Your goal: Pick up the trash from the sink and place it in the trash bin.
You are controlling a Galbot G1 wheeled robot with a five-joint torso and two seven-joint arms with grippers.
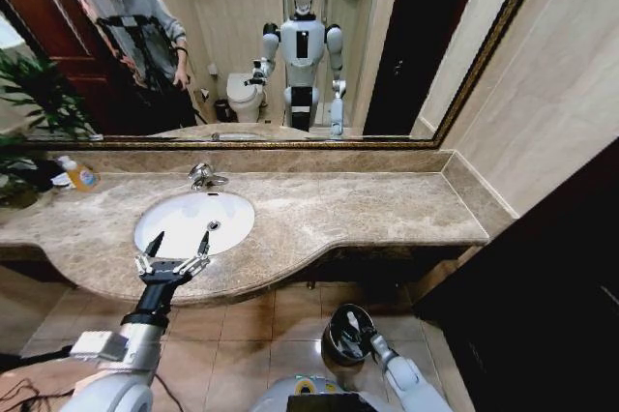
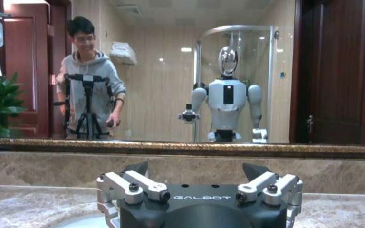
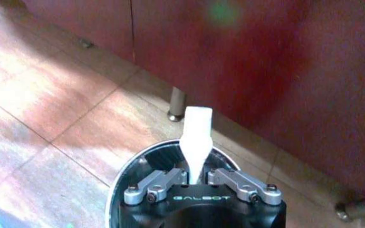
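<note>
In the head view, the white oval sink (image 1: pixel 193 221) is set into the beige-brown marble worktop (image 1: pixel 368 209), with the chrome faucet (image 1: pixel 204 176) at its far rim, toward the mirror (image 1: pixel 251 35). The left end effector (image 1: pixel 177 245) hovers over the near rim of the sink, its two dark fingers spread wide apart with nothing between them. An orange bottle with a blue-and-white label (image 1: pixel 80 175) stands on the worktop well to the left of the sink, near a green plant (image 1: pixel 29 107). On the tiled floor (image 1: pixel 242 330) below the worktop and to the right of the sink stands the trash bin (image 1: pixel 340 337), round and dark with a shiny rim. The right end effector (image 1: pixel 356 333) is directly above the bin's opening, and a small white tube (image 1: pixel 353 319) shows at its tip.

In the left wrist view, the left end effector (image 2: pixel 200 167) faces the mirror across the worktop (image 2: pixel 30 202), fingers apart and empty, a sliver of the sink's rim (image 2: pixel 87 221) below it.

In the right wrist view, the right end effector (image 3: pixel 197 179) is closed on the small white tube (image 3: pixel 196 137), which sticks out straight from between the fingers. The tube hangs over the trash bin (image 3: pixel 124 175), whose shiny rim and black inside lie just beneath, on the floor (image 3: pixel 62 118) beside a dark red cabinet (image 3: pixel 265 61).
</note>
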